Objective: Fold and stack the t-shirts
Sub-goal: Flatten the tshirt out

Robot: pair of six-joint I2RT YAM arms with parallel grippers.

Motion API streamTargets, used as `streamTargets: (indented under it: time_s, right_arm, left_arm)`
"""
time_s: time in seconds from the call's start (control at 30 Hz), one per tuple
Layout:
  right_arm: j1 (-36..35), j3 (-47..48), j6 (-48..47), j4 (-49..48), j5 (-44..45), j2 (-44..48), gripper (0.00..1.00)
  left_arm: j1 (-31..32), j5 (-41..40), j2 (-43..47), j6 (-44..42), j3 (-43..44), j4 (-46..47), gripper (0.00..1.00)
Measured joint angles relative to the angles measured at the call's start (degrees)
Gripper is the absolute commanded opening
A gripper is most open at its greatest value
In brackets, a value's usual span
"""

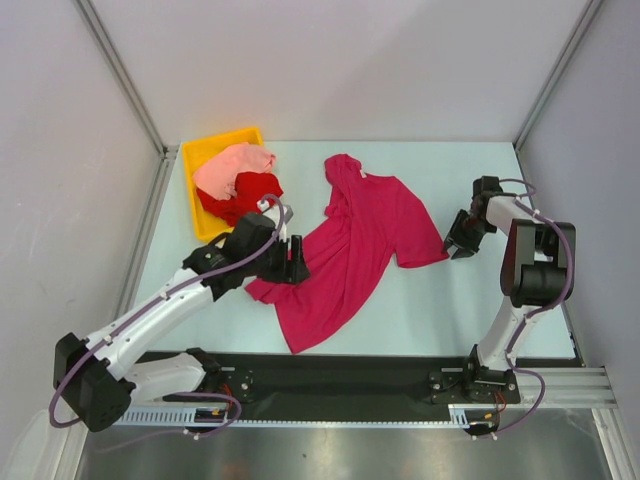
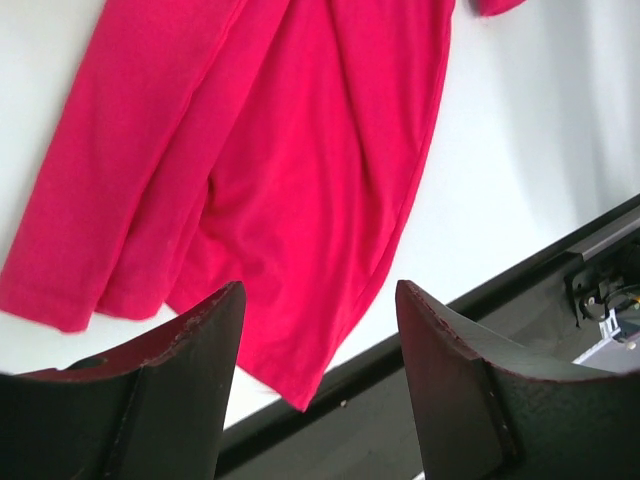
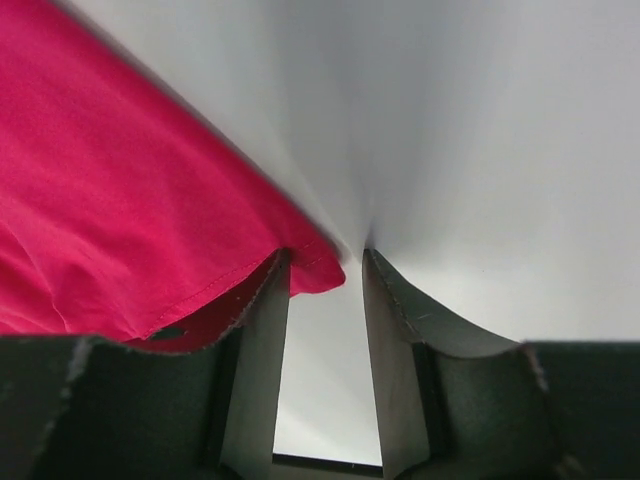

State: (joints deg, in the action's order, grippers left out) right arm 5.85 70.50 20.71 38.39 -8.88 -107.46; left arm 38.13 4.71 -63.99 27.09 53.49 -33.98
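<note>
Three shirts noted. Magenta shirt (image 1: 350,250) is laid open on the counter (image 1: 450,310), slightly skewed, with creases along its length. Red shirt (image 1: 252,190) and pink shirt (image 1: 232,165) are heaped in the bin (image 1: 212,148) at the far left.

Left pincer (image 1: 293,262) is held at the magenta shirt's left edge, jaws wide apart, nothing between them. Right pincer (image 1: 461,242) is set low at the right sleeve (image 1: 420,245). Its jaws are parted by a narrow gap, and bare counter is seen through it. The sleeve corner lies over the tip of one finger and is not clamped.

Cloth is judged light, limp and thin. It will sag and drag, and a single layer may slip from a shallow pinch. Hold is best taken at hems and sleeve seams, where the cloth is doubled, with both sides lifted together so the fold line stays straight. Folding is judged not yet begun.
</note>
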Motion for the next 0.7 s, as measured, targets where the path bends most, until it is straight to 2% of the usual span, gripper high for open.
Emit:
streamTargets:
  time_s: [0.23,0.33,0.37,0.43,0.47,0.5,0.7]
  right_arm:
    - [0.1,-1.3,0.0,-1.0,-0.6,0.6,0.33]
    - [0.1,-1.3,-0.3,-1.2,-1.0,0.6,0.18]
    - [0.1,-1.3,-0.5,-1.2,-1.3,0.5,0.07]
    - [0.1,-1.3,-0.7,-1.2,-1.7,0.4,0.00]
    - [0.1,-1.3,-0.8,-1.2,-1.9,0.4,0.00]
    - [0.1,-1.3,-0.8,-1.2,-2.0,0.4,0.00]
    - [0.1,-1.5,-0.8,-1.2,-2.1,0.5,0.00]
  left_arm:
    - [0.0,0.0,3.9,1.5,-1.1,-3.1,0.67]
    - [0.0,0.0,4.6,2.5,-1.3,-4.1,0.67]
    - [0.0,0.0,4.7,2.9,-1.4,-4.6,0.67]
    - [0.0,0.0,4.8,3.7,-1.4,-5.8,0.61]
    - [0.0,0.1,4.8,4.3,-1.5,-6.5,0.52]
    - [0.0,0.1,4.8,4.9,-1.9,-7.2,0.50]
    - [1.7,0.2,5.1,8.1,-8.4,-9.7,0.50]
